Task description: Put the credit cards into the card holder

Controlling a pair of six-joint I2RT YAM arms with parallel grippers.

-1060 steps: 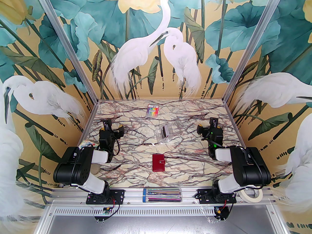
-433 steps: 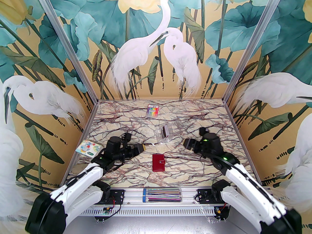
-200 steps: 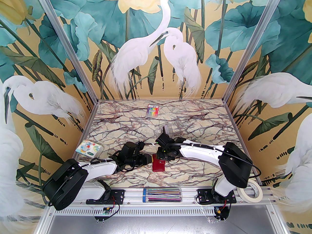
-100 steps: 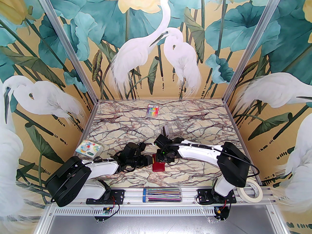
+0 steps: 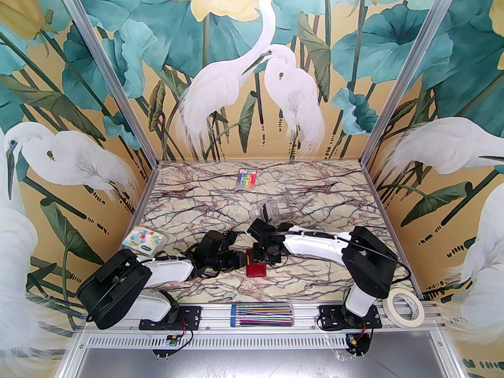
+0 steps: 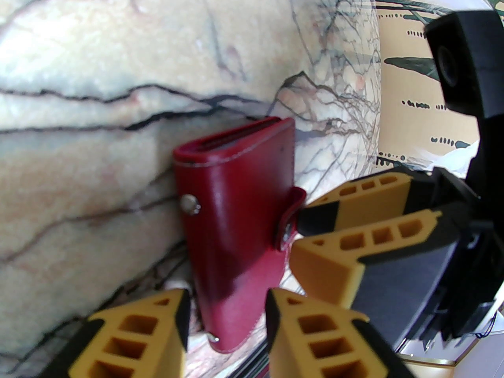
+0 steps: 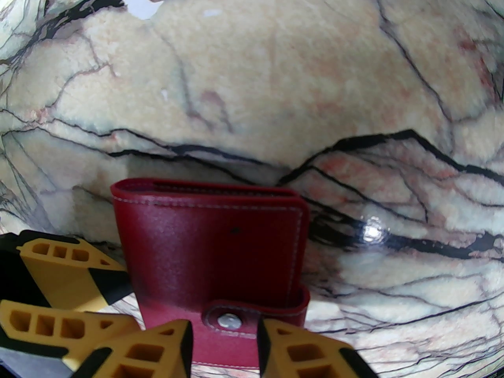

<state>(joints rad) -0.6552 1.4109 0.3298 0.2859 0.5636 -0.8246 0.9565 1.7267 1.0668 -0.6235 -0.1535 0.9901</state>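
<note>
The marble table [image 5: 323,195] bore the dark red card holder [image 7: 208,246], which lay flat and closed. The left gripper [image 6: 226,295] reached in at the card holder's left edge, jaws partly parted astride one end; whether they pinched it could not be told. The right gripper [image 7: 224,327] hung at the card holder's right edge, jaws partly open. A clear box [image 5: 269,211] stood just beyond the card holder. The snap tab [image 7: 256,313] showed its stud free between the right jaws.
</note>
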